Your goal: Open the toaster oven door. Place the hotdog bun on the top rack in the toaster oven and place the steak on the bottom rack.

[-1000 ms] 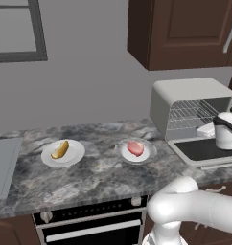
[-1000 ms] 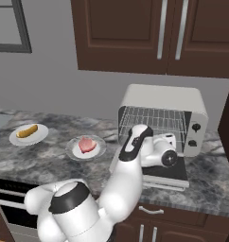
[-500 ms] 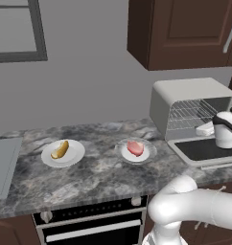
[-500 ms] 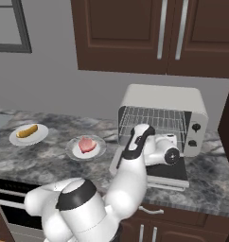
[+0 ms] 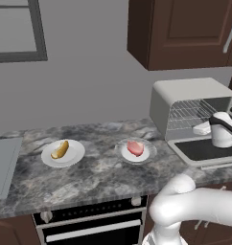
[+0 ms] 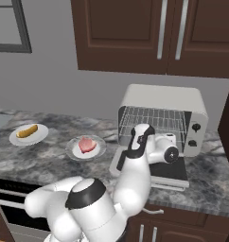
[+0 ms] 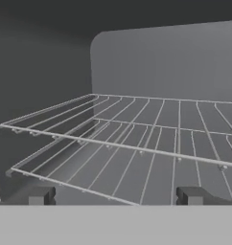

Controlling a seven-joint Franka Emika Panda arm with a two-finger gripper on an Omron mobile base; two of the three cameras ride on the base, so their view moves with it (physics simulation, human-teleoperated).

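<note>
From the left base view, the tool (image 5: 202, 128) sits at the mouth of the toaster oven (image 5: 194, 103), above the toaster oven door (image 5: 204, 152), which lies folded down flat toward the front. The tool carries nothing. Well off to the tool's left on the marbled worktop (image 5: 98, 174) rest two white plates: the nearer one holds the steak (image 5: 134, 147), a small flat pinkish-red slab with paler edges; the farther one holds the hotdog bun (image 5: 60, 150), a short golden-yellow roll, browner along its edges. Neither is in the oven yet.

From the right base view, the arm reaches over the open door and the hand (image 6: 164, 147) is level with the oven's opening. The steak (image 6: 87, 144) is again the closer item on the tool's left and the hotdog bun (image 6: 27, 131) the more distant. As I judge it, the likely trouble is the withdrawal: the hand is low over the door, so a careless swing toward the plates could knock the door or catch the oven's frame.

In the hand view, the fingertips (image 7: 40, 195) stand spread wide with empty space between them, looking straight in at the top rack (image 7: 137, 129) and, just beneath it, the bottom rack (image 7: 98, 167). Both are bare, thin silver wire grids, close together; a bun fed in at a poor height could snag the front wire or land on the wrong shelf.
</note>
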